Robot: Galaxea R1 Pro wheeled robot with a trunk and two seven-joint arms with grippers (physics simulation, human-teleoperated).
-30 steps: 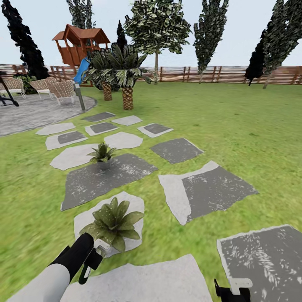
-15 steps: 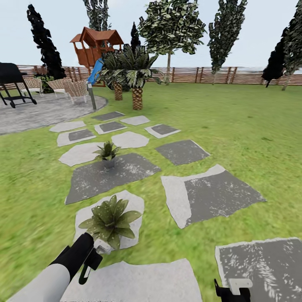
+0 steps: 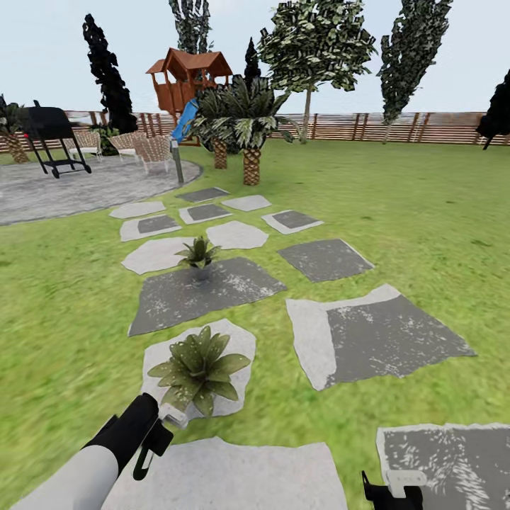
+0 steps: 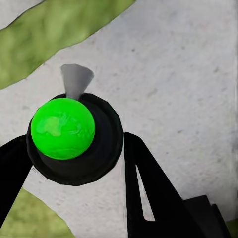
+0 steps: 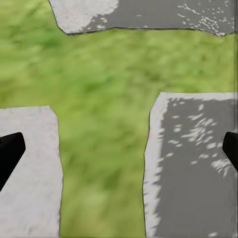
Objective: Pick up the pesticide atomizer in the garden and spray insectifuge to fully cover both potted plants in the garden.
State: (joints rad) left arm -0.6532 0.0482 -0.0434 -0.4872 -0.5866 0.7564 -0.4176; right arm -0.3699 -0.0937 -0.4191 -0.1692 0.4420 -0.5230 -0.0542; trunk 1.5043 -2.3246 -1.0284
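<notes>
My left gripper (image 3: 150, 438) is shut on the pesticide atomizer (image 3: 172, 414), whose pale spray head points at the near potted plant (image 3: 200, 367), a green rosette on a pale stepping stone just ahead of it. In the left wrist view the atomizer (image 4: 74, 141) is a dark round body with a bright green mark, clamped between the black fingers (image 4: 148, 188) over grey stone. The second potted plant (image 3: 199, 253) stands farther off at the edge of a dark stone. My right gripper (image 3: 393, 489) is low at the right, and its wrist view shows the right gripper (image 5: 119, 148) open over grass.
Grey stepping stones (image 3: 382, 340) cross the lawn of the garden. A paved patio (image 3: 64, 188) at the left holds a black grill (image 3: 49, 138), chairs (image 3: 152, 150) and a bollard post (image 3: 176, 159). Palms (image 3: 244, 131), a playhouse (image 3: 190, 81) and a wooden fence (image 3: 397, 127) stand behind.
The whole view has swung left, so plants and stones sit further right and the grill has come into sight. Both arms hold the same pose in the picture.
</notes>
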